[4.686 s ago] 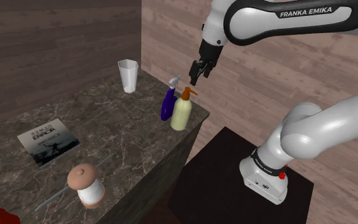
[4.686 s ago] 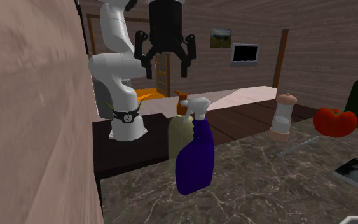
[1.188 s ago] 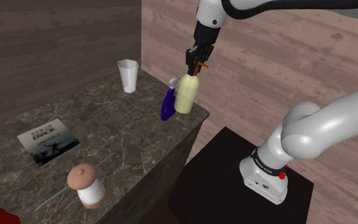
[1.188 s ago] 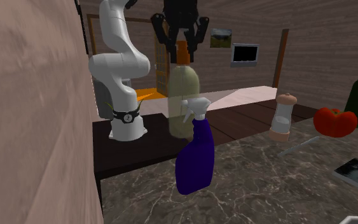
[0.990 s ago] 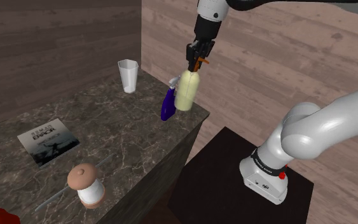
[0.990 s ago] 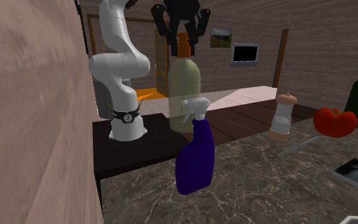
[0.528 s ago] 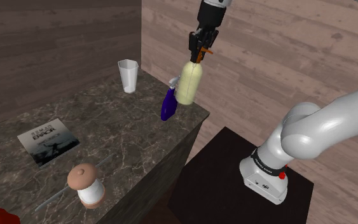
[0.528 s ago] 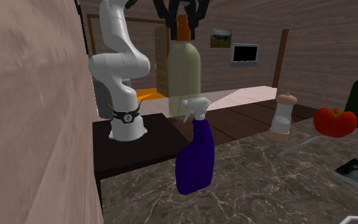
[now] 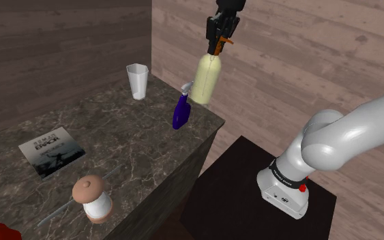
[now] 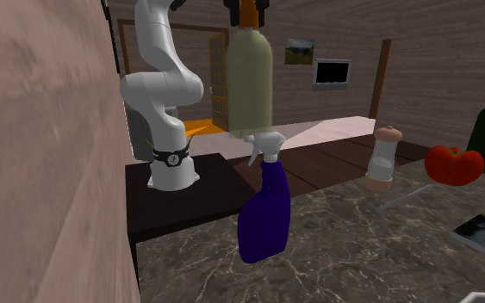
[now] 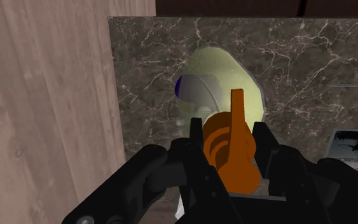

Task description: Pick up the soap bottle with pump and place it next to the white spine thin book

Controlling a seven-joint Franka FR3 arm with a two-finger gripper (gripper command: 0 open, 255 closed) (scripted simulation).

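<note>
On the shoulder view's left, a thin book [image 9: 50, 150] with a light grey cover lay flat on the marble counter [image 9: 142, 153], well apart from the other things. Nearer to the camera stood a pepper grinder [image 9: 93, 198], upright. Further right, at the back edge by the wooden wall, stood a white cup [image 9: 137, 80]. A purple spray bottle [image 9: 181, 111] stood near the counter's far right corner. Just beside it and higher, the soap bottle [image 9: 207, 78] hung in the air, its base clear of the counter. Its long axis was upright: the pale yellow body pointed down and the orange pump [image 9: 216, 48] pointed up into the gripper [image 9: 218, 42]. In the wrist view the black jaws were closed only as far as the pump [image 11: 229, 153] allowed and clasped it from both sides, with the spout standing out between them. Below the pump the bottle's body [image 11: 225, 79] hid most of the spray bottle. At the far right the arm's white base [image 9: 286, 191] stood on its dark stand [image 9: 234, 198].
</note>
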